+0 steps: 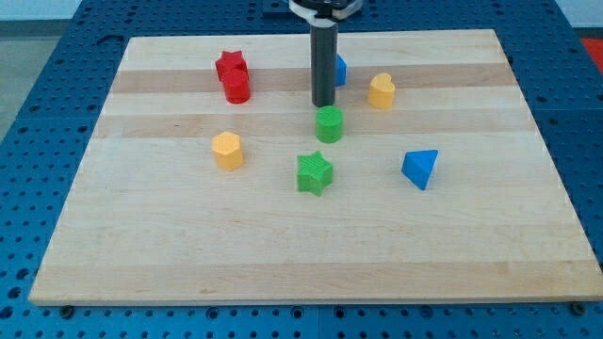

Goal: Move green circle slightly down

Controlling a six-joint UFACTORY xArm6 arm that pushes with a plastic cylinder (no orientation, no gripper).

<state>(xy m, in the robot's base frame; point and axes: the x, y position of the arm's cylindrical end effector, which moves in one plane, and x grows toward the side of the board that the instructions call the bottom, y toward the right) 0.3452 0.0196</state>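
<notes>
A pale wooden board (311, 254) fills most of the frame, lying on a blue perforated table (38, 113) that shows around its edges. The lower part of the board is bare wood.

Nearest the view's bottom, just left of centre, sits a green star (315, 173). To its right, in the right-centre of the frame, is a blue triangular block (420, 169), well apart from the star. To the star's left, at about the same height in the frame, stands a yellow hexagonal block (227, 150).

Just above the star, near the middle of the frame, is the green circle (329, 123), a short upright cylinder. It stands near the star but apart from it.

Directly above the green circle comes my tip (323, 104), the lower end of a straight dark rod (324, 61) that descends from the top centre of the frame. The tip sits just beside the circle's upper edge; whether it touches cannot be told. The rod has no jaws and holds nothing.

Farther up, to the right of the rod, is a yellow heart-shaped block (381, 91). A blue block (340, 70) peeks out from behind the rod's right side, its shape mostly hidden. In the upper left of the frame, a red cylinder (236, 87) touches a red star (230, 65) just above it.
</notes>
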